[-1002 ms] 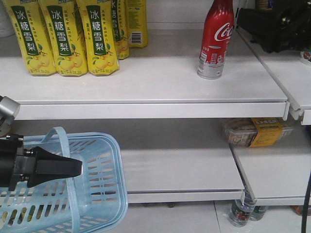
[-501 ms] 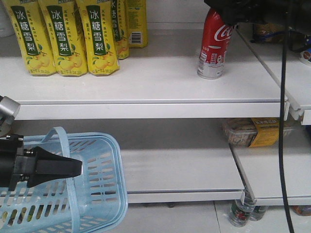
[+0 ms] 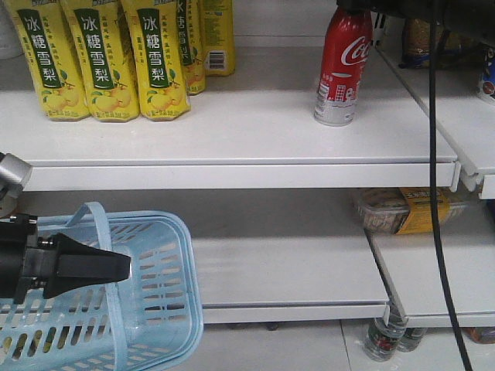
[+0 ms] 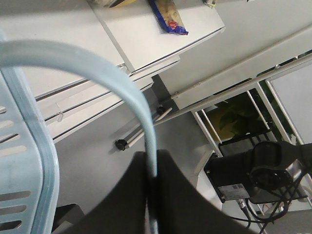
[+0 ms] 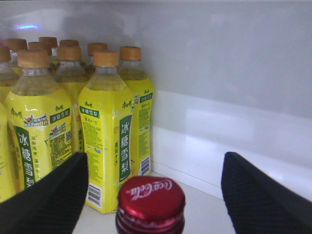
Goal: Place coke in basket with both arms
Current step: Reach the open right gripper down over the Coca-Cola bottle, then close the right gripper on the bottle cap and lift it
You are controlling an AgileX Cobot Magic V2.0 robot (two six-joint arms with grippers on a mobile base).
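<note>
Pinching the basket point(image 3: 174, 226) handle, left tool point(image 3: 122, 268) presents it; right tool point(image 5: 155, 168), wide, straddles the coke point(image 3: 340, 73) to grip.

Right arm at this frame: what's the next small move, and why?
Probably lower the right pincer slightly, then close on the coke neck. The wrist view shows its red cap centred between the open fingers, seemingly only at cap height, with the bottle upright on the shelf. The left pincer grips the basket handle.
</note>
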